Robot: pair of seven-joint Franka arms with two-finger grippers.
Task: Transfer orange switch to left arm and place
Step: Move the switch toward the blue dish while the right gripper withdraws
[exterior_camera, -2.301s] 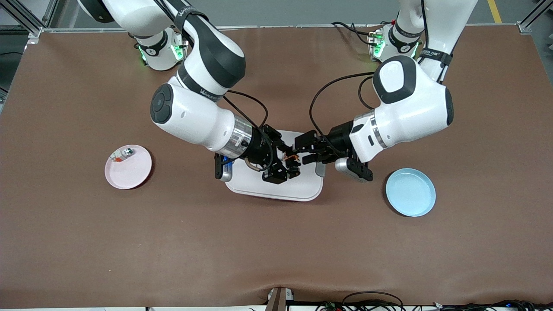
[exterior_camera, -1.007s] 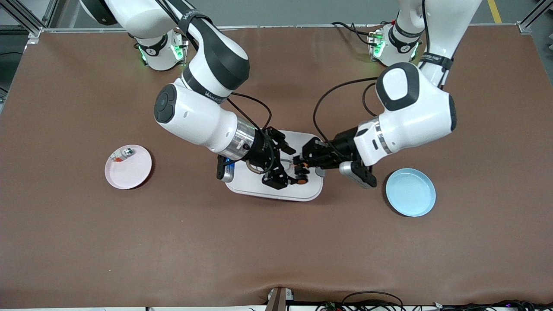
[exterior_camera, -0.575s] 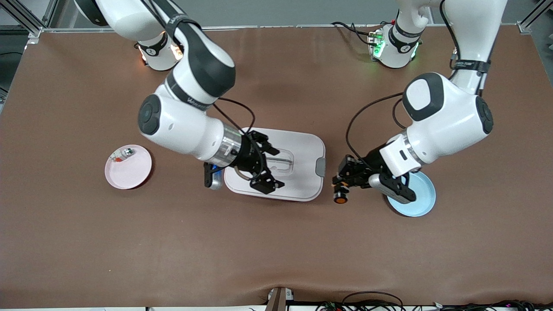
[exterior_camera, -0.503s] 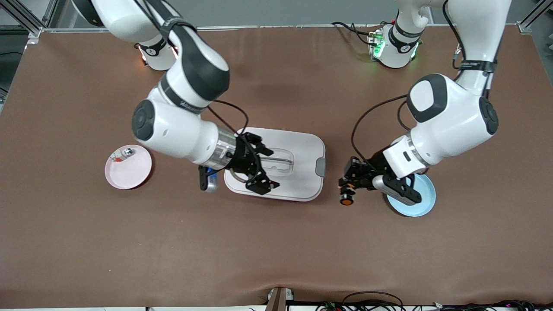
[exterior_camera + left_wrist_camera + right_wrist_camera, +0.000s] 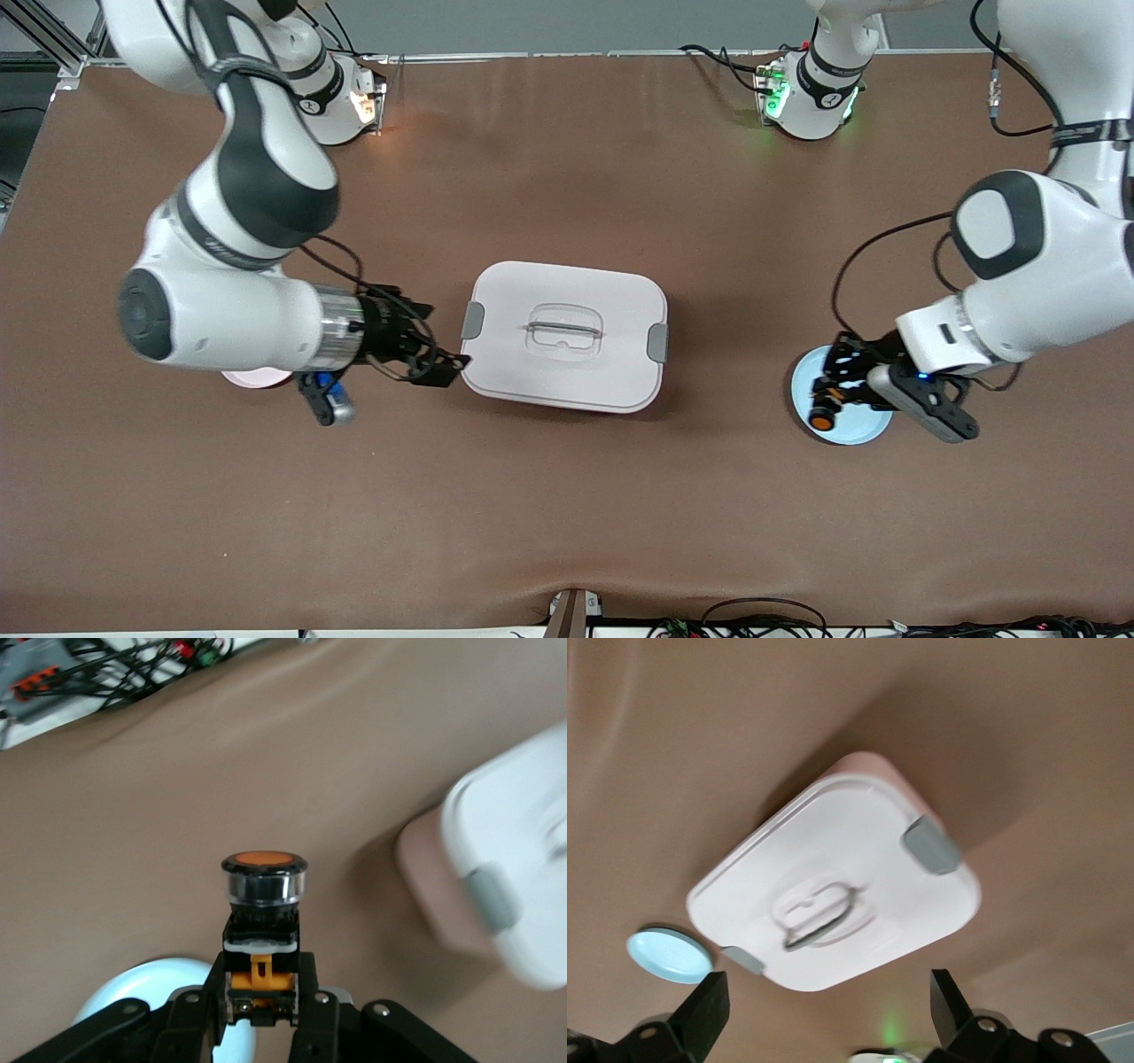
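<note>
The left tool [image 5: 830, 400] is clamped on the black body of the orange switch [image 5: 824, 418], just under its orange cap, and holds it over the blue plate [image 5: 868, 432] toward the left arm's end of the surface. The switch looks light, rigid and smooth-sided, so I judge the squared lower body a safer place to grip than the round cap, which could slip. The right tool [image 5: 436, 358], fingers apart and empty, moves away from the box [image 5: 564, 335], with the pink plate [image 5: 255, 379] mostly hidden under that arm.
</note>
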